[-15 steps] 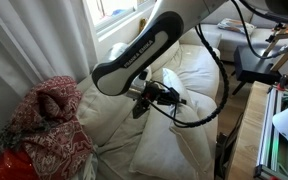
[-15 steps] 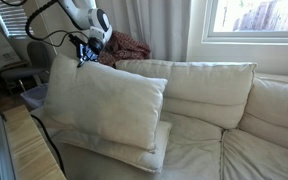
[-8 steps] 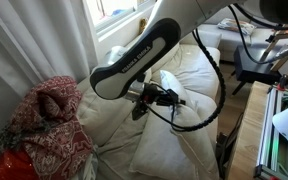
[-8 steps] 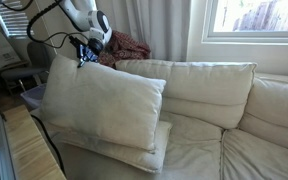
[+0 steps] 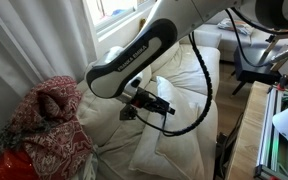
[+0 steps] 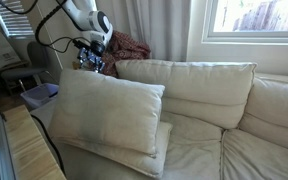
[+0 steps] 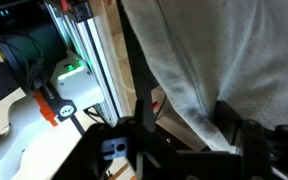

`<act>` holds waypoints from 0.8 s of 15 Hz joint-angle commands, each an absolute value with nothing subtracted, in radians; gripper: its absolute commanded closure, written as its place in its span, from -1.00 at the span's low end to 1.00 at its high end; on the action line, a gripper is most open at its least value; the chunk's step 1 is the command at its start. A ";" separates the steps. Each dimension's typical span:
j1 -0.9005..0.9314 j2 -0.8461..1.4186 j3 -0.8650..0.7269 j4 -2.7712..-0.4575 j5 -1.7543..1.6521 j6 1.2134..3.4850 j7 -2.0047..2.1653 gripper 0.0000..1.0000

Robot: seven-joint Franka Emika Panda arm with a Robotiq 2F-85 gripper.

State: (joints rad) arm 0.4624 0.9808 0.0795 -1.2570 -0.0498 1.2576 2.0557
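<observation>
While the arm reaches in from the upper right of an exterior view, we see its jaws sitting just right of centre, close against the pale upper pillow. In the wrist view the two dark fingers rise from the bottom edge with a gap between them, and the hanging edge of the pillow falls into that gap. They are opening and do not pinch the cloth.

Seen in the exterior view facing the sofa, the same pillow leans tilted at left of centre, and the jaws are at the upper left, just above its top edge. It rests on a second, flatter pillow at the lower middle, both on the cream sofa. A red patterned blanket lies bunched behind the jaws, and it fills the lower left in an exterior view, below a white curtain. A metal frame shows at the upper left of the wrist view.
</observation>
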 commanded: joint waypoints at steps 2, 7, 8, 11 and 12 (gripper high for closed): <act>0.449 0.965 0.074 -1.260 -0.009 1.401 2.091 -1.00; 0.424 0.916 0.071 -1.294 0.006 1.562 2.083 -1.00; 0.417 0.901 0.069 -1.301 0.005 1.582 2.079 -1.00; 0.387 0.845 0.079 -1.325 0.001 1.597 2.018 -1.00; 0.375 0.815 0.086 -1.338 -0.002 1.598 1.969 -1.00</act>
